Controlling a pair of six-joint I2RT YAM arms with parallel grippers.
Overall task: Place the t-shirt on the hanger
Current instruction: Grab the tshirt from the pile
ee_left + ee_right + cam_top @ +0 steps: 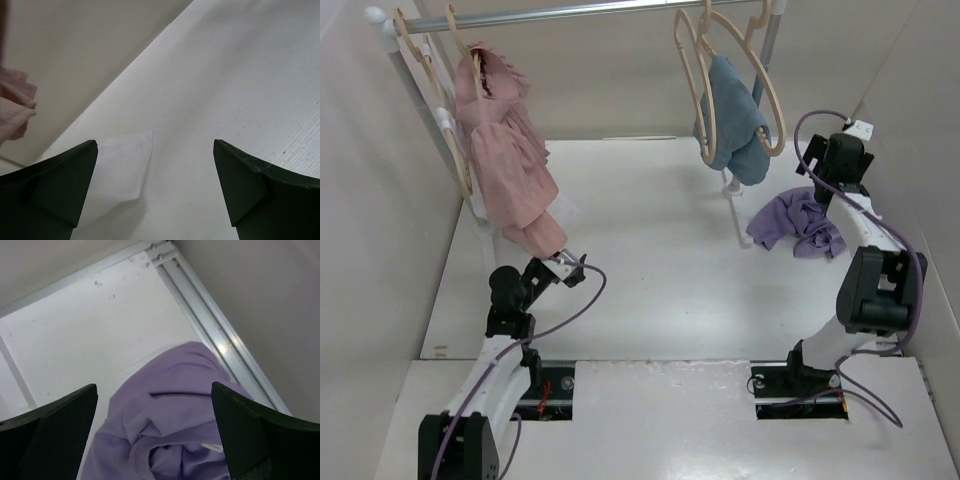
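The lavender t-shirt (793, 224) lies crumpled on the table at the right, beside the rack's post. In the right wrist view it (180, 410) fills the space under my open right gripper (153, 386), and a white label (212, 446) shows in its folds. My right gripper (827, 197) hovers well above the table by the shirt's far edge, not touching it. Empty pale-beige hangers (770, 97) hang on the rail at the top right. My left gripper (576, 268) is open and empty, well above the table at the left (155, 145).
A pink ruffled garment (505, 150) hangs at the rail's left end, just above my left gripper. A blue-teal cloth (735, 120) hangs on a hanger at the right. The rack's post (732, 200) stands next to the shirt. An aluminium rail (220, 335) borders the table. A white paper patch (125, 165) lies under the left gripper.
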